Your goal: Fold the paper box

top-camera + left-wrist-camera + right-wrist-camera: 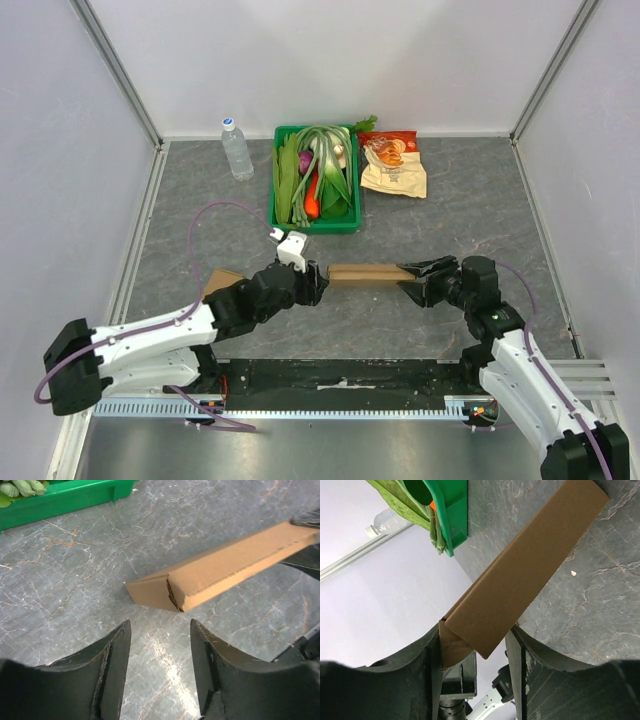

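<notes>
Left gripper (160, 626) gapes open, short of box (220, 570).

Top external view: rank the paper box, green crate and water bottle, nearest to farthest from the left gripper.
1. Paper box, just right of the left gripper.
2. Green crate, behind it.
3. Water bottle, far back left.
</notes>
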`<state>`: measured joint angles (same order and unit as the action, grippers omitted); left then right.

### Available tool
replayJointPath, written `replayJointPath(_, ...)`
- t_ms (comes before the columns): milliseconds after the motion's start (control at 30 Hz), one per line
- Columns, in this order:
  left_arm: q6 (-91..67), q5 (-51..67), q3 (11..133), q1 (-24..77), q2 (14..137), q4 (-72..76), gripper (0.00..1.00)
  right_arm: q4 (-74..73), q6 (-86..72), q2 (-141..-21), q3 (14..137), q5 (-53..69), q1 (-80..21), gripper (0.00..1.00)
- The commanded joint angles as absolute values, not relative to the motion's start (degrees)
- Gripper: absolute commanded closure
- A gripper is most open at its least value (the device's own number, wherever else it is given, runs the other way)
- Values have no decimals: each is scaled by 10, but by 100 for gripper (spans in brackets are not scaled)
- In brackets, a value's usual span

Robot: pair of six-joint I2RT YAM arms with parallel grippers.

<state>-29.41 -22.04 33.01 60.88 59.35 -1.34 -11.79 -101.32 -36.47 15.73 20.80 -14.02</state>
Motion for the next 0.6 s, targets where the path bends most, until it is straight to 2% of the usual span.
replayJointPath(0, -294, -181, 328, 611, 516, -36, 38, -117, -1012, -382, 142, 200, -137, 46)
replayJointPath(133, -319, -143, 338, 588, 475, -61, 24, -102, -1002, -405, 146, 197, -136, 46)
replayJointPath(200, -357, -84, 345, 557, 474, -55, 16, -96, -998, -420, 146, 198, -137, 46)
replayJointPath(267, -382, 5, 353, 492, 504, -29, 14, -91, -995, -433, 145, 201, -136, 47)
replayJointPath(300, -408, 37, 354, 468, 517, -16, 9, -84, -995, -436, 144, 202, -136, 47)
replayJointPath(367, -450, 101, 352, 408, 555, 30, 7, -80, -992, -443, 145, 202, -136, 48)
replayJointPath(433, -470, 115, 348, 378, 583, 60, 7, -74, -991, -449, 145, 202, -136, 49)
replayJointPath(567, -485, 140, 373, 367, 657, 83, 7, -67, -992, -461, 152, 202, -135, 50)
